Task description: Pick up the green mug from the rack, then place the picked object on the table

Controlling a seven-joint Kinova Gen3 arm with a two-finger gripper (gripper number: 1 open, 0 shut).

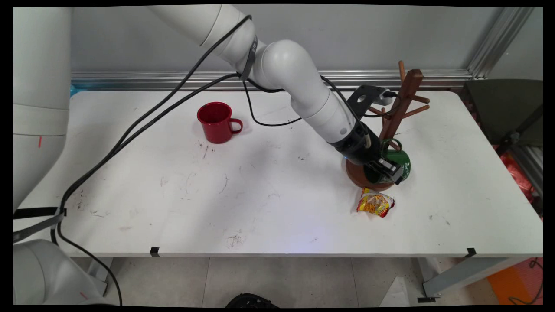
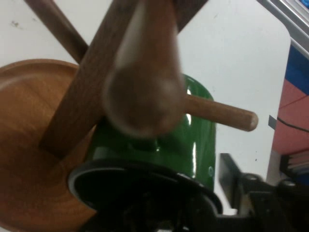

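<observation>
You have even, soft overhead light on the table [image 1: 260, 195]; hand view's nearest peg [image 2: 142, 92] blurred (close range).

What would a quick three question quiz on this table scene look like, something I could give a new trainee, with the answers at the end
1. Multiple choice: which thing is the gripper closest to? A) the red mug B) the green mug C) the snack packet
2. True or false: the red mug hangs on the wooden mug tree.
3. Fill in: the yellow and red snack packet lies on the table just in front of the mug tree's round ____.

Key
1. B. The gripper is at the green mug, beside the tree's post.
2. False. It stands on the table, far to the left.
3. Base.
</observation>
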